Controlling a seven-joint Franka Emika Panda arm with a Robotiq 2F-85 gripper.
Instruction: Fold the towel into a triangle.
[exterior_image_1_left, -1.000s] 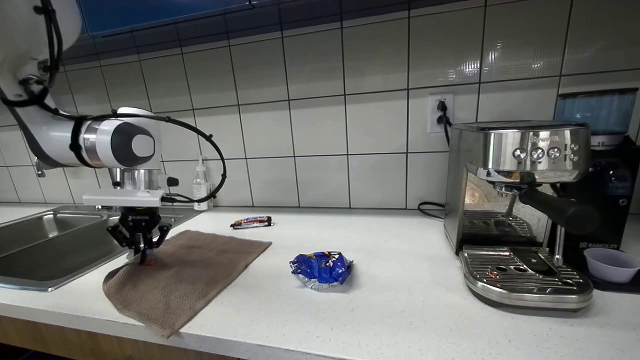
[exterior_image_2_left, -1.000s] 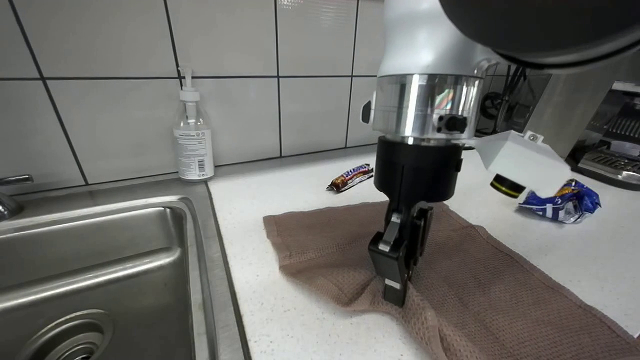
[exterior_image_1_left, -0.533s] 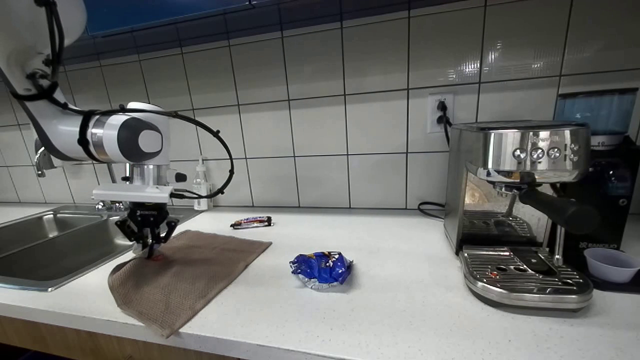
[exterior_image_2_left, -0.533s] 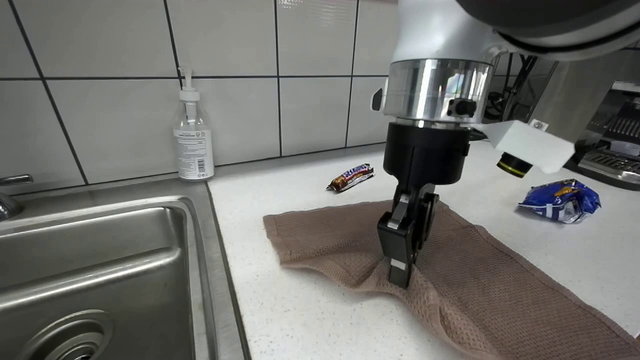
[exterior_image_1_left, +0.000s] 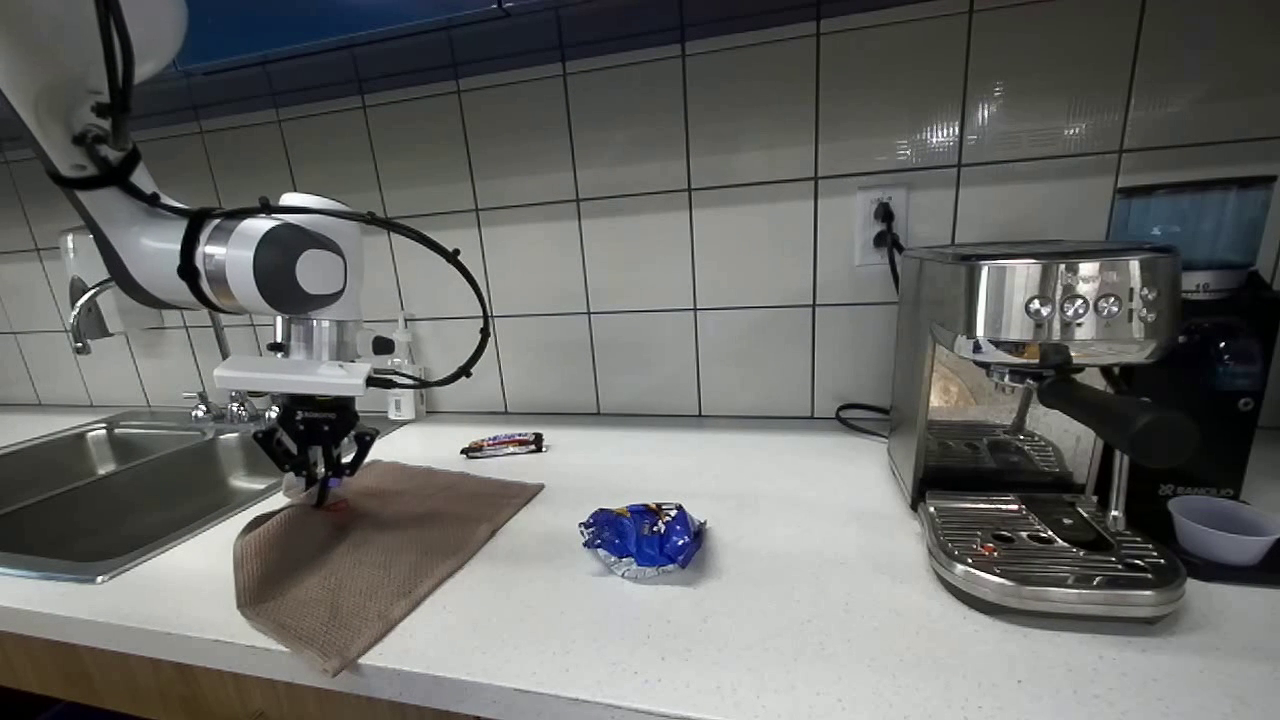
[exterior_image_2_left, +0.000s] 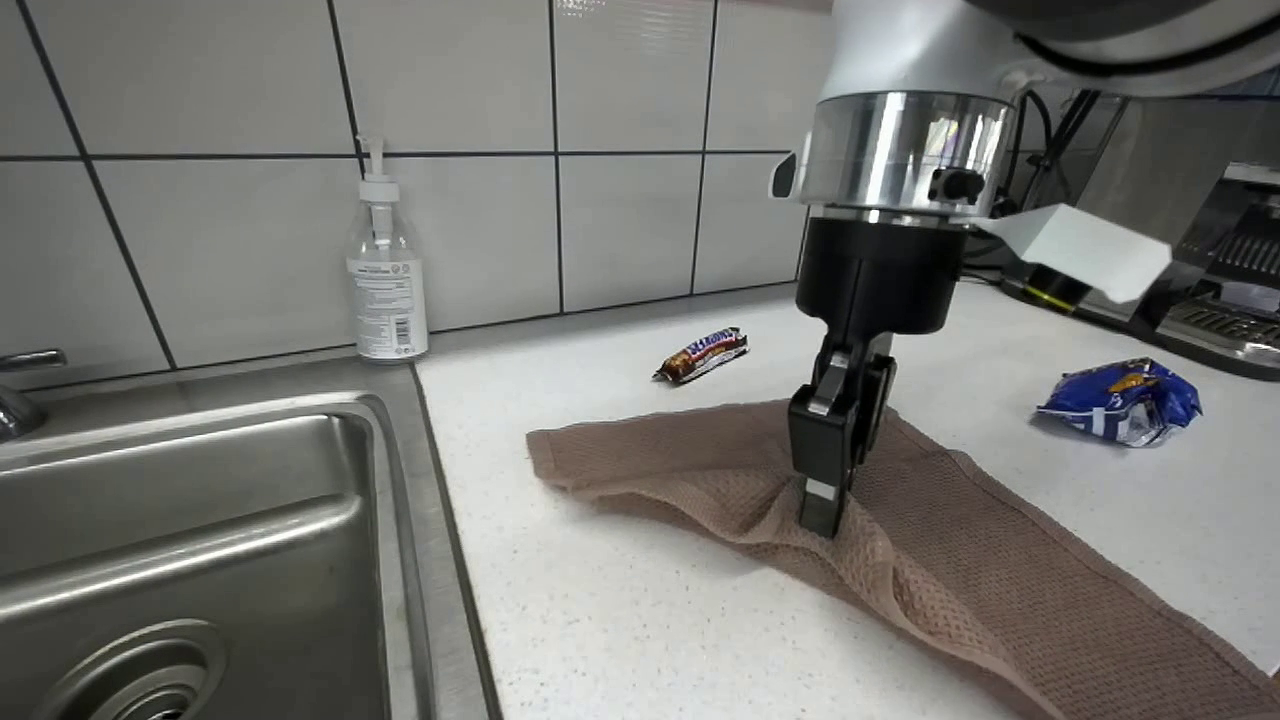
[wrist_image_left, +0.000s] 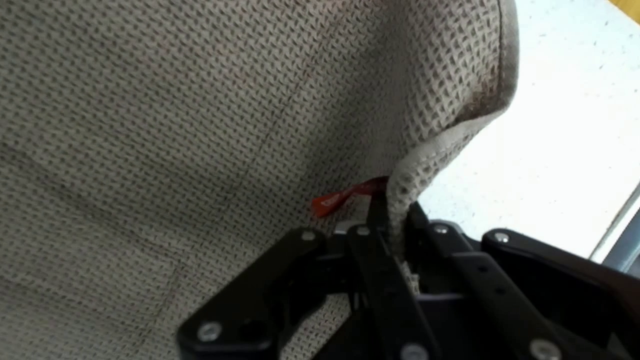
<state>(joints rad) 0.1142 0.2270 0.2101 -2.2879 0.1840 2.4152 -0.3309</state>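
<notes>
Evidently, the fold is not yet made. The brown waffle-weave towel (exterior_image_2_left: 1000, 560) lies mostly flat on the counter (exterior_image_1_left: 800, 620), beside the steel sink (exterior_image_2_left: 400, 560), with one corner reaching about to the counter's front edge. The gripper (wrist_image_left: 398, 215) is clamped on its sink-side hem, which is raised in a ruck just off the counter, presumably so that this side can be carried over the rest. The hold appears partway along the edge, not at a corner; folding from here may, in my judgement, leave a gathered shape rather than a clean triangle. A red strip (wrist_image_left: 332, 201) shows beside the grip; whether it is also pinched cannot be determined. Further out, a wrapped candy bar (exterior_image_2_left: 702, 356) lies towards the counter's back edge and a crumpled blue snack packet (exterior_image_2_left: 1122, 402) sits apart from the towel, both apparently out of the fold's way. A pump bottle (exterior_image_2_left: 387, 280) stands at the sink's rear corner; an espresso machine (exterior_image_1_left: 1035, 420) is well apart, near a wall outlet (exterior_image_1_left: 869, 235), likely for power.
</notes>
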